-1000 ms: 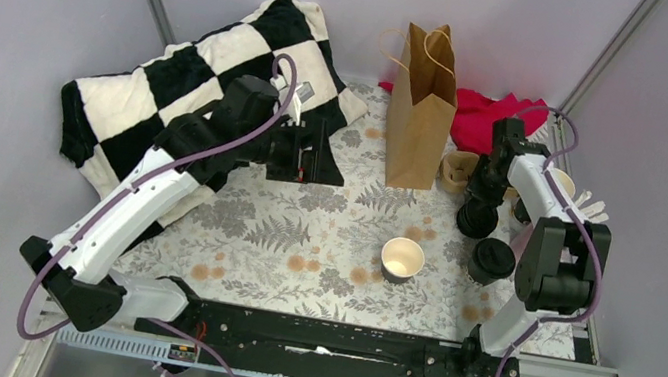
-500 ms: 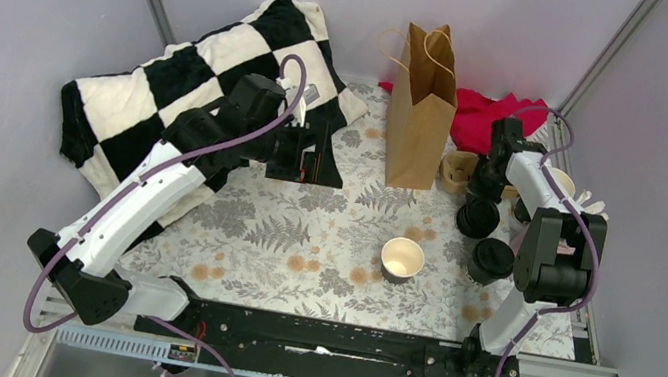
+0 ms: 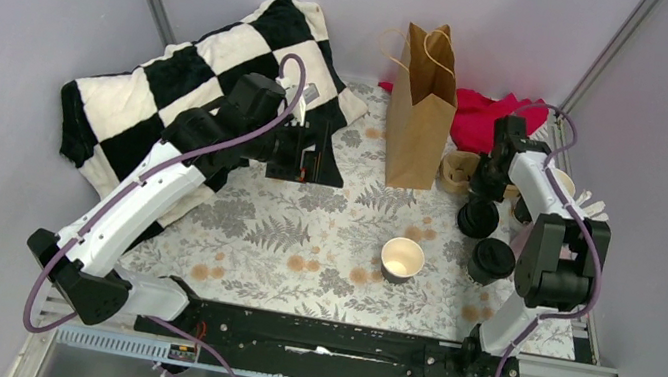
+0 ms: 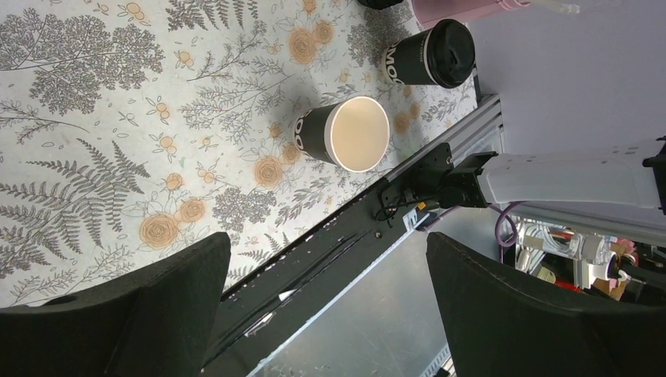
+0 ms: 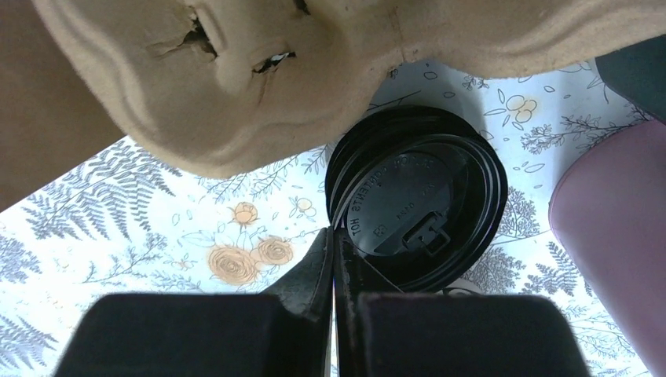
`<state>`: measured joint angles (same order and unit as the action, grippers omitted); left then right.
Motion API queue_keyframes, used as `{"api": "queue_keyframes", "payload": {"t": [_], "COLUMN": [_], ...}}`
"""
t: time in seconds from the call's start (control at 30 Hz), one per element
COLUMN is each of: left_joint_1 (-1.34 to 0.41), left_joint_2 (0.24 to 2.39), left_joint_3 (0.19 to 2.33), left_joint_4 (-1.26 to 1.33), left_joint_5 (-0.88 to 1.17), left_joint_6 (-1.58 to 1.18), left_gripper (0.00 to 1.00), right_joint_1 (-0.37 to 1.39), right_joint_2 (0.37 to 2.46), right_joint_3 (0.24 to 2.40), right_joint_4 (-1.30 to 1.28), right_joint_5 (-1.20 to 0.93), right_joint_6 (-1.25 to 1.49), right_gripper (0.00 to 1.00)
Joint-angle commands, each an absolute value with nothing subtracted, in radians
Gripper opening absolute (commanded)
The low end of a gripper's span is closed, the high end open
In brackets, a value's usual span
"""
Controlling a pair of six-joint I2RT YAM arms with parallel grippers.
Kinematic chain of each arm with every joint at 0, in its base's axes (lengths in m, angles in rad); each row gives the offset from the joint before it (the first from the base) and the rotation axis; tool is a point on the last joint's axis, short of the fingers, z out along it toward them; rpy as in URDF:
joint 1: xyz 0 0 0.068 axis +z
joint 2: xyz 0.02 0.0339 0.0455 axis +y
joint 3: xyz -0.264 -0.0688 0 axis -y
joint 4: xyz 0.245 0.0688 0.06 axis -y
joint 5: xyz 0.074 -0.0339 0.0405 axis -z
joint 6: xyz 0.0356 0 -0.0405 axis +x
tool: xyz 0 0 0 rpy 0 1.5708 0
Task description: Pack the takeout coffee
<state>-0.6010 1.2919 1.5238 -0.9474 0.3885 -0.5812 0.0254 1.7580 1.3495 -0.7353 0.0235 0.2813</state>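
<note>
1. The right claw (image 5: 331, 234) is closed, its two fingers pressed flat together. Their tips sit at the left rim of the top lid in a stack of loose black lids. They do not span the stack, and I cannot tell whether they nip the lid's lip.
2. That stack lies on the tabletop (image 3: 302, 234), just in front of the moulded cardboard cup carrier (image 5: 259, 86), with the pink cup (image 5: 612, 228) close on its right. A lidded coffee (image 3: 492, 260) stands nearer the arm bases.
3. A pinch on the lip alone is the way to pick up a loose lid. To get one, spread the fingers, drop them astride the rim of the top lid, then close firmly.
4. Keep the lid level, lift it clear of the stack, and bring it to the open cup, which stands to the left.
5. The left claw (image 4: 326, 247) gapes wide and holds nothing. It could steady the open cup.
</note>
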Motion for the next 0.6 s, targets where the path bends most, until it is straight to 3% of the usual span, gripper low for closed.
{"api": "queue_keyframes", "payload": {"t": [0.0,0.23,0.4,0.57], "left_joint_1": [-0.596,-0.596,-0.597,-0.598], "left_joint_2": [1.275,1.276,1.259,1.203], "left_joint_3": [1.538,1.551,1.498,1.337], "left_joint_4": [-0.905,-0.896,-0.748,-0.452], "left_joint_5": [0.389,0.399,0.511,0.588], "left_joint_6": [-0.601,-0.637,-0.764,-0.979], "left_gripper": [0.99,0.99,0.99,0.99], "right_joint_1": [0.021,0.021,0.024,0.064], "right_joint_2": [1.671,1.53,1.367,1.199], "right_joint_3": [1.411,1.463,1.399,1.22], "right_joint_4": [-0.792,-0.859,-0.781,-0.448], "right_joint_5": [0.009,-0.024,-0.445,-0.82], "right_joint_6": [0.27,0.206,0.348,0.814], "right_gripper": [0.0,0.0,0.0,0.0]}}
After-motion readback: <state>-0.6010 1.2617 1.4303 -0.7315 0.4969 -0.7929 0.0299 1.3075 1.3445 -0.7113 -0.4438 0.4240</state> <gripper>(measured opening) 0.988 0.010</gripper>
